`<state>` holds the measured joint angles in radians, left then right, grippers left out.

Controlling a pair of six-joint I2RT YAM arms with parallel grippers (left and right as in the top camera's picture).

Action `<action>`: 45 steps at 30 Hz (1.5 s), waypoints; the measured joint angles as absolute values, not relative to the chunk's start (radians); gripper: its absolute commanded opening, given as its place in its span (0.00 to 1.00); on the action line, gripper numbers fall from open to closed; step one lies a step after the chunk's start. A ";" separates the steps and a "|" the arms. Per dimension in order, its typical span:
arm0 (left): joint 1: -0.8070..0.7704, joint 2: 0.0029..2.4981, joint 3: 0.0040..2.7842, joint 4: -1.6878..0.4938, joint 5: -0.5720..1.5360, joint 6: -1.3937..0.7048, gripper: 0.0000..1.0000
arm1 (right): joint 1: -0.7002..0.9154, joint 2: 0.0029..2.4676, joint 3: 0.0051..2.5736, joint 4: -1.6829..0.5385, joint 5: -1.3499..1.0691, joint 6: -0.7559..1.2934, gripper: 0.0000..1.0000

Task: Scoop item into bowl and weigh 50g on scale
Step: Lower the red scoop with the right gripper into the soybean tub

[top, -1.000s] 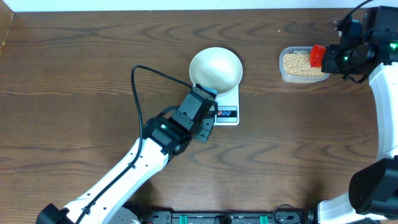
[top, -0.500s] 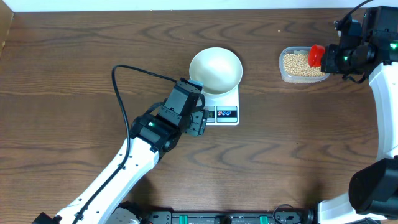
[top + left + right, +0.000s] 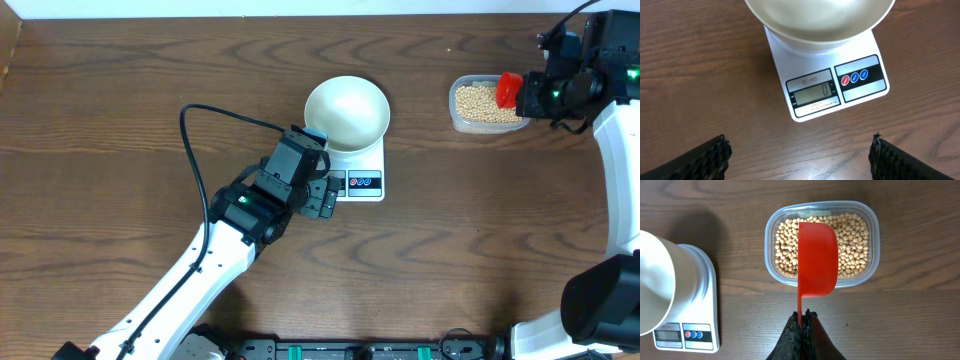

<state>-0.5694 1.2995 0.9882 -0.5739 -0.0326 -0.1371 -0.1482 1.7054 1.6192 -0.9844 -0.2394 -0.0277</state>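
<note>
1. Bowl [image 3: 347,113] sits empty on the scale, just ahead of the left hand [image 3: 799,150]. It has not shifted in the last second.
2. Scale [image 3: 372,165] lies directly in front of that hand, with its display [image 3: 812,92] on the side nearest the fingertips and reading zero. I judge it zeroed with the bowl aboard and ready to weigh.
3. Left hand was nearly closed over the scale's front edge a second ago. It has since drawn back over the bare surface with its fingers spread wide, holding nothing, so its part looks finished.
4. Tub [image 3: 874,240] stands just ahead of the right hand [image 3: 803,320], well apart from the scale.
5. Scoop [image 3: 817,257], red, is pinched by its handle in the closed right hand. It reaches forward over the tub, unmoved.
6. Beans [image 3: 852,250] all lie in the tub beneath the scoop, with none in the bowl. Scooping has not begun, and the next move probably falls to the right hand.
</note>
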 measured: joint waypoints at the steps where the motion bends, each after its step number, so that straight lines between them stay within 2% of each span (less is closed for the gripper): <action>1: -0.569 1.299 0.988 -0.572 -0.033 -0.131 0.91 | -0.149 1.705 1.619 -0.984 -0.239 -0.028 0.02; 13: -0.569 1.299 0.988 -0.570 0.002 -0.023 0.92 | -0.149 1.705 1.619 -0.985 -0.239 -0.028 0.01; 45: -0.569 1.299 0.988 -0.569 0.006 0.001 0.92 | -0.145 1.705 1.620 -1.018 -0.244 -0.031 0.01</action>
